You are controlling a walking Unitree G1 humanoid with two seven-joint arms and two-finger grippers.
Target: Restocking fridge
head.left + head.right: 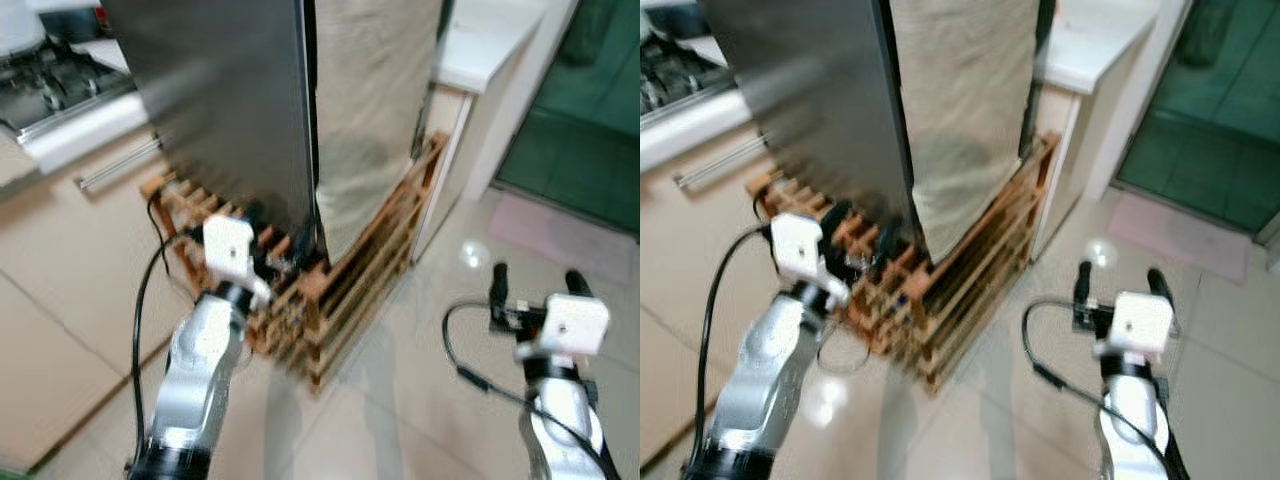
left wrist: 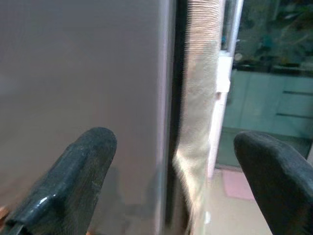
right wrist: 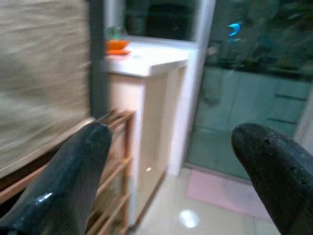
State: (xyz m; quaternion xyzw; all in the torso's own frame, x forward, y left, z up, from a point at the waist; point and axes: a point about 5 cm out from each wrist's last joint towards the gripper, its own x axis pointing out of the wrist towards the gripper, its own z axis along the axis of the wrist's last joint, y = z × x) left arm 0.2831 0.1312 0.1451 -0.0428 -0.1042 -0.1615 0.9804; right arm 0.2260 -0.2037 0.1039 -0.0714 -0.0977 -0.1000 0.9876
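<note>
Tiled kitchen, fridge [image 1: 230, 110] on wooden pallet [image 1: 350, 290] | our left gripper [image 2: 171, 181] wide, right gripper [image 3: 176, 181] wide, both empty | risk: left fingers striking fridge's corner edge.

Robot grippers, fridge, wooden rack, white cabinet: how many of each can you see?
Grippers: 2, the left gripper and the right gripper, both open
Fridge: 1
Wooden rack: 1
White cabinet: 1
Total: 5

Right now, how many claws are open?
2. The left claw is raised at the fridge front's lower edge; the right claw hangs over the floor beside the wooden rack.
</note>
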